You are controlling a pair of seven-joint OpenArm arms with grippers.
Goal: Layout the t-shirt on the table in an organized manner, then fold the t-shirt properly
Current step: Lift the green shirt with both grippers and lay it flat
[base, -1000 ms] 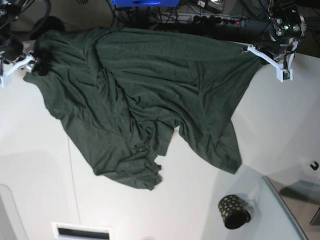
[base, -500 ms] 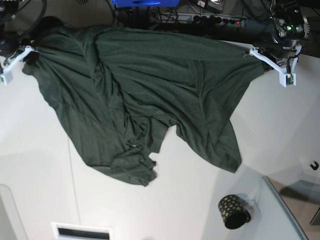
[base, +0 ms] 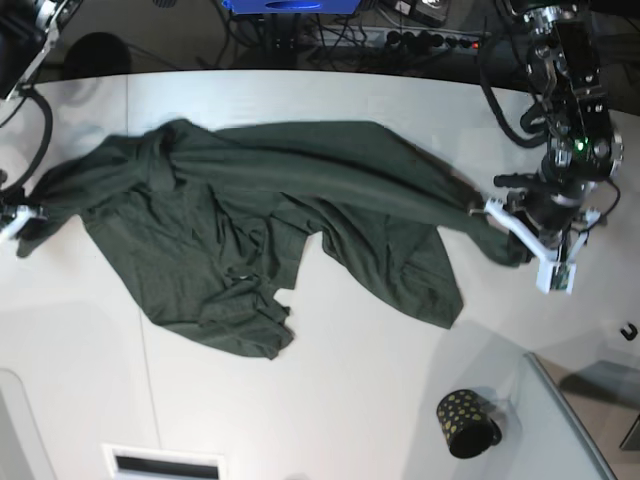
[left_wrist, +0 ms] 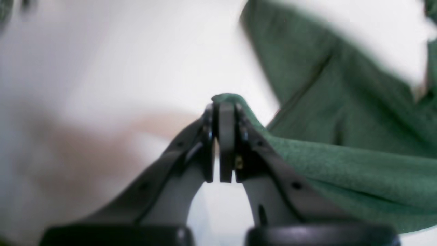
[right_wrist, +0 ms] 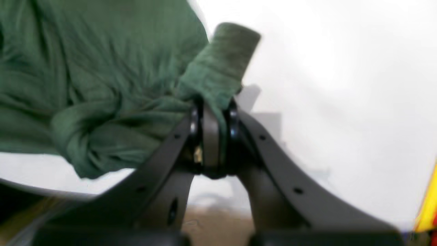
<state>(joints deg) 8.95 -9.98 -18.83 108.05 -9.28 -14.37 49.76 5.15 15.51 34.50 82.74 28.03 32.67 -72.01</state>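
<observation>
The dark green t-shirt (base: 270, 220) lies rumpled across the white table (base: 350, 390), stretched between both arms. At the right of the base view, my left gripper (base: 495, 210) is shut on one end of the cloth. The left wrist view shows its jaws (left_wrist: 223, 106) pinched on a fold of the t-shirt (left_wrist: 341, 136). At the base view's left edge, my right gripper (base: 18, 218) is shut on the other end. In the right wrist view a bunched wad of t-shirt (right_wrist: 218, 71) sticks out above the closed right gripper (right_wrist: 213, 112).
A small black cup with gold dots (base: 467, 423) lies near the front right, beside a clear panel (base: 565, 420). A white slotted plate (base: 165, 463) sits at the front edge. Cables and a power strip (base: 430, 40) run behind the table.
Both arms have drawn the t-shirt from the table's far edge toward the front. The cloth now hangs higher between them and is more bunched at both held ends.
</observation>
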